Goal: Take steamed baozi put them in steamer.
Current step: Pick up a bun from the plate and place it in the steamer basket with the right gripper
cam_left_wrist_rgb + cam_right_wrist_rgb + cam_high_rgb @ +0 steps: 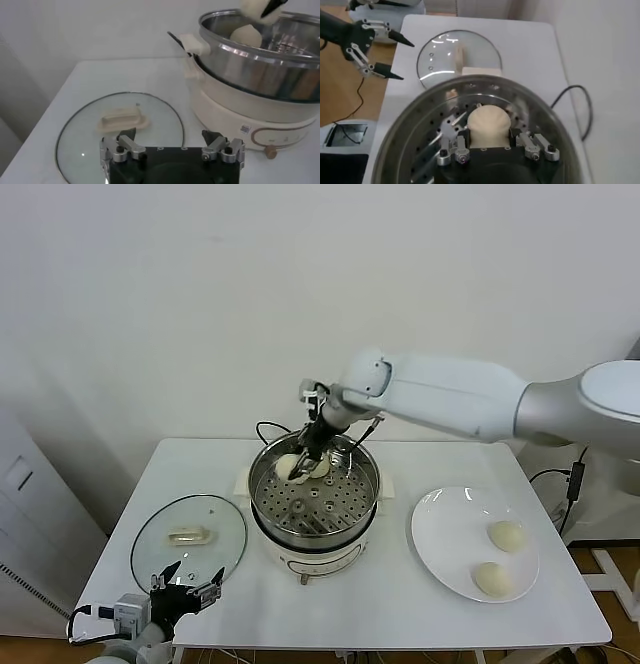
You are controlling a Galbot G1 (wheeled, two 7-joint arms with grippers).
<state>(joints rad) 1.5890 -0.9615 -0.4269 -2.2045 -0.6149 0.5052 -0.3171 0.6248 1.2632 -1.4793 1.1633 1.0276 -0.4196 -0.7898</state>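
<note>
Nearest the head camera sits the left gripper (188, 582), parked at the front-left corner of the surface (390, 604) with its jaws spread wide and nothing between them, just in front of the glass lid (189, 534) lying flat there. All the action is up at the back: the right gripper (307, 454) reaches in over the far rim of the steamer (314, 502), jaws closed narrow around a baozi (290, 467), and the right wrist view shows that bun (489, 126) pinched between them with the perforated steel floor directly beneath. So the relation that counts is vertical: bun held above the basket, inside the ring of its wall, toward the far-left side. A second bun (319, 468) appears to rest just beside the held one, touching or nearly so; which, the pictures cannot settle. Two more baozi (505, 535) wait on the white plate (440, 534) to the right of the steamer, well apart from the left arm and clearly on the right arm's side. Judging from this, what the next move calls for is a short lowering and a release, then a reach across to the plate; the bun looks soft, and may cling to the jaws.
</note>
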